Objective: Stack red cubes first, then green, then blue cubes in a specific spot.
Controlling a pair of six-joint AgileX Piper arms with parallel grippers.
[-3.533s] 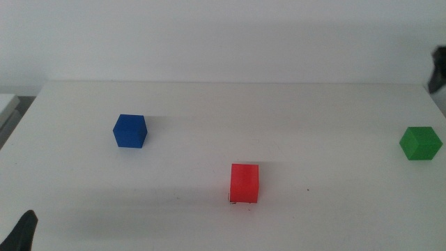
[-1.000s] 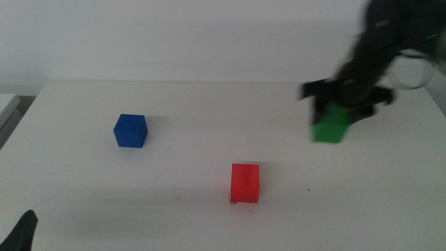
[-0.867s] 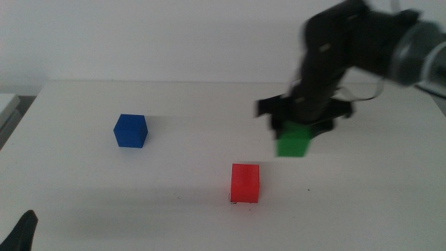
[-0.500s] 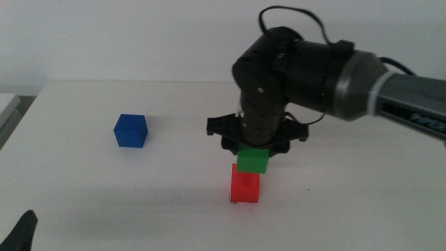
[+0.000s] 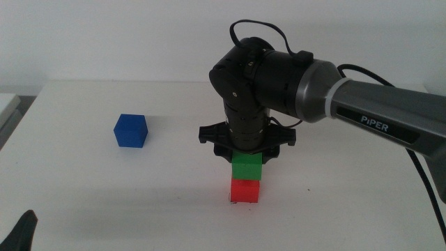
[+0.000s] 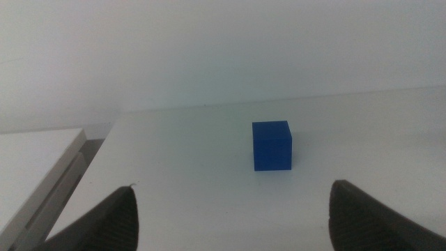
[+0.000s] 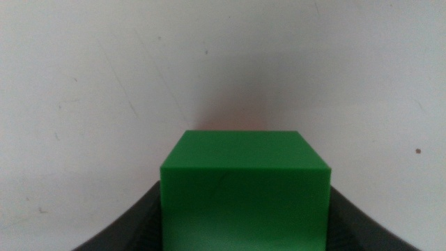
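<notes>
The red cube (image 5: 245, 191) stands on the white tabletop at front centre. The green cube (image 5: 247, 166) is held just above it. My right gripper (image 5: 247, 159) comes straight down from above and is shut on the green cube, which fills the space between the jaws in the right wrist view (image 7: 244, 188); the red cube is hidden beneath it there. The blue cube (image 5: 131, 130) stands alone at the left, and also shows in the left wrist view (image 6: 272, 145). My left gripper (image 5: 23, 234) waits open at the front left corner.
The right arm (image 5: 362, 111) reaches in over the table's right half. A small dark mark (image 5: 307, 189) lies right of the red cube. The table's left edge (image 6: 90, 160) is near the blue cube, with a lower white surface (image 6: 35, 160) beyond it.
My right gripper carried the green cube from the far right to above the red cube and is still lowering it towards it. The blue cube and left gripper have not moved.
</notes>
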